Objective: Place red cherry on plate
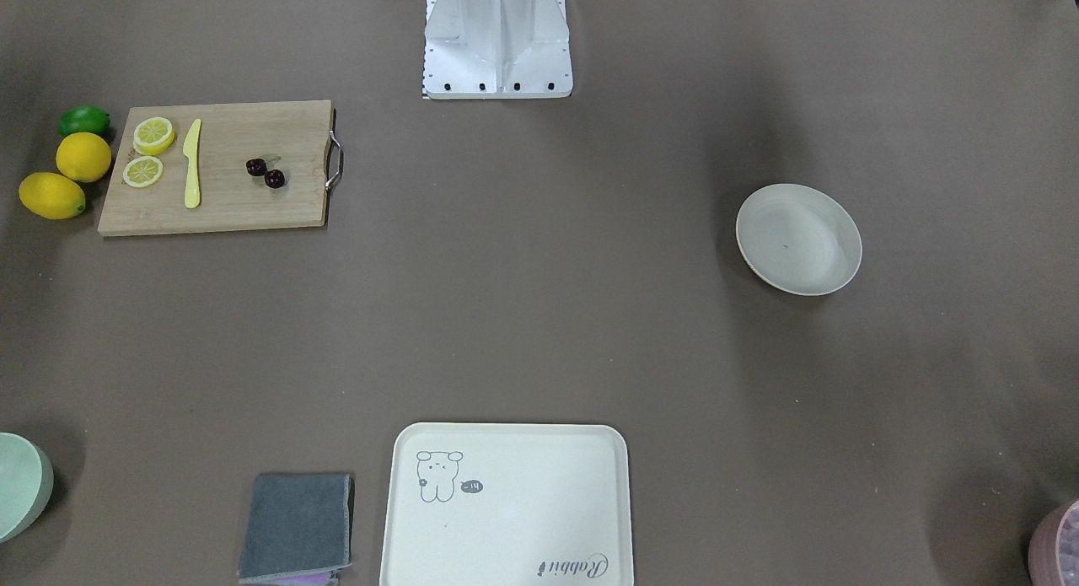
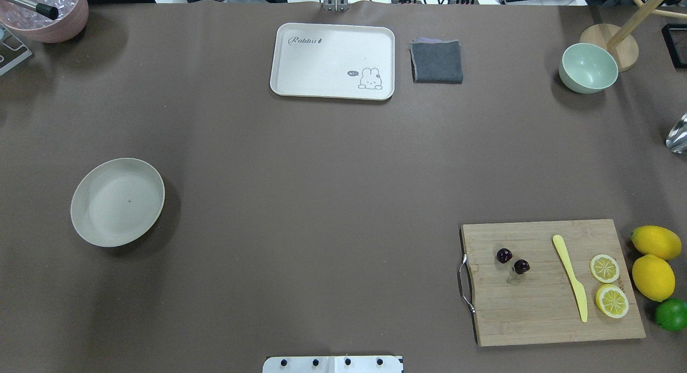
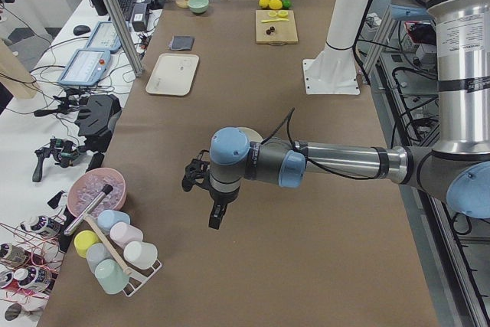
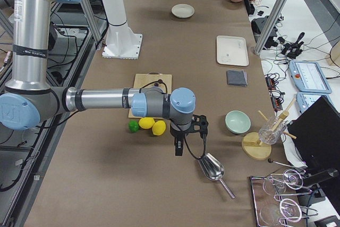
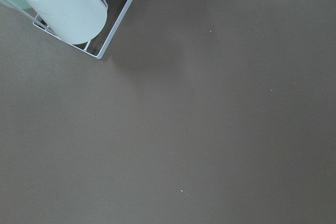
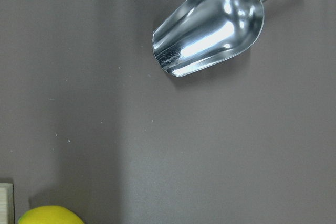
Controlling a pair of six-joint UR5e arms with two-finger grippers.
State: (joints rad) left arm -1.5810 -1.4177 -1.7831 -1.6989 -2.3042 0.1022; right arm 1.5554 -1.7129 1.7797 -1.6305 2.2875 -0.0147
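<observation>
The red cherry, two dark glossy balls on thin stems, lies on the wooden cutting board. The off-white round plate sits bare on the other half of the table. My left gripper hangs over the table's end near a cup rack, past the plate. Beyond the lemons, my right gripper hangs near a metal scoop. Both grippers show only in the side views, so I cannot tell whether they are open or shut.
On the board lie a yellow knife and two lemon slices. Two lemons and a lime sit beside it. A rabbit tray, grey cloth, green bowl, metal scoop and cup rack ring the table.
</observation>
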